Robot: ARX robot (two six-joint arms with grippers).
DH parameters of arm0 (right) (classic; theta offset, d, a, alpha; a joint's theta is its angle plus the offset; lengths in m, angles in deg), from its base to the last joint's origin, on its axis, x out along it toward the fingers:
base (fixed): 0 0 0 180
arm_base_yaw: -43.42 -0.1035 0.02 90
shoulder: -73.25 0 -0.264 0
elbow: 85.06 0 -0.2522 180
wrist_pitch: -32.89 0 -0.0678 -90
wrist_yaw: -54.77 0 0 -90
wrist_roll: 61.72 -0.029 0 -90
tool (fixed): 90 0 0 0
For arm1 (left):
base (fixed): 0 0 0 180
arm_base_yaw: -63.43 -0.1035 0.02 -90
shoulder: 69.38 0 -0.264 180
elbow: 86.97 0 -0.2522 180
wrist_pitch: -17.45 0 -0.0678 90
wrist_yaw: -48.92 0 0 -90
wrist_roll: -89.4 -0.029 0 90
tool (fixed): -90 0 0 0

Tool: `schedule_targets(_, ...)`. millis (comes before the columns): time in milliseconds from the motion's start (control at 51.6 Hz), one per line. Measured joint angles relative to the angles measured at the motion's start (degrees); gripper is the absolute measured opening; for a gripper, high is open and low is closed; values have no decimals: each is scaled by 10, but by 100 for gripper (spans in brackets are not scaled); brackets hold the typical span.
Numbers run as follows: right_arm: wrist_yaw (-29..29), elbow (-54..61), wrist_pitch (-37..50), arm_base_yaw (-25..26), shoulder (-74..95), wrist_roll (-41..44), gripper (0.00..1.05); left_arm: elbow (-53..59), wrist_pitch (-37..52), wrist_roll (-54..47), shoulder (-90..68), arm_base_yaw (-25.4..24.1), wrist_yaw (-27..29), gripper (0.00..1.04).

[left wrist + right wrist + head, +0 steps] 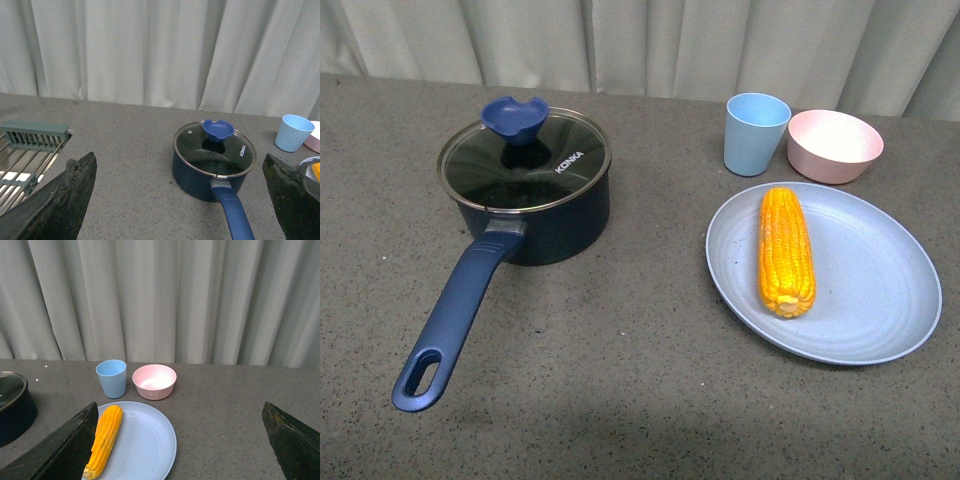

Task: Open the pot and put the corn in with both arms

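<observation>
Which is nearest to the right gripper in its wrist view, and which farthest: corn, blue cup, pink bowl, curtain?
1. Corn, on the plate, just before the right gripper.
2. Blue cup and pink bowl, side by side behind it: too close to call.
3. Curtain, at the back.

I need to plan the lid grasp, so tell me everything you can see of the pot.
The pot is a dark navy round saucepan, upright on the grey speckled table. A glass lid with a metal rim, marked KONKA, sits closed on it, topped by a blue cupped knob. One long blue handle points toward the robot, ending in a loop hole. Nothing else touches it.
</observation>
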Motion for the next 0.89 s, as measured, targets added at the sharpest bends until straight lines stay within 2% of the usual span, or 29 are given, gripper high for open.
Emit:
schedule_targets(543, 0, 0, 0, 0, 0, 0, 96, 0, 0, 1, 0, 0, 4, 98)
schedule_targets(562, 0, 0, 0, 0, 0, 0, 96, -1, -7, 6, -4, 8, 25, 98)
schedule_targets(601, 0, 0, 0, 0, 0, 0, 96, -6, -23, 30, -28, 31, 107, 98)
schedule_targets(620, 0, 0, 0, 0, 0, 0, 96, -6, -23, 37, -36, 33, 121, 98)
schedule_targets(659, 1, 0, 0, 0, 0, 0, 96, -6, -12, 49, -67, 40, 159, 98)
schedule_targets(678, 0, 0, 0, 0, 0, 0, 96, -6, -7, 51, -75, 40, 162, 98)
schedule_targets(891, 0, 0, 0, 0, 0, 0, 96, -38, 169, 81, -273, 15, 143, 98)
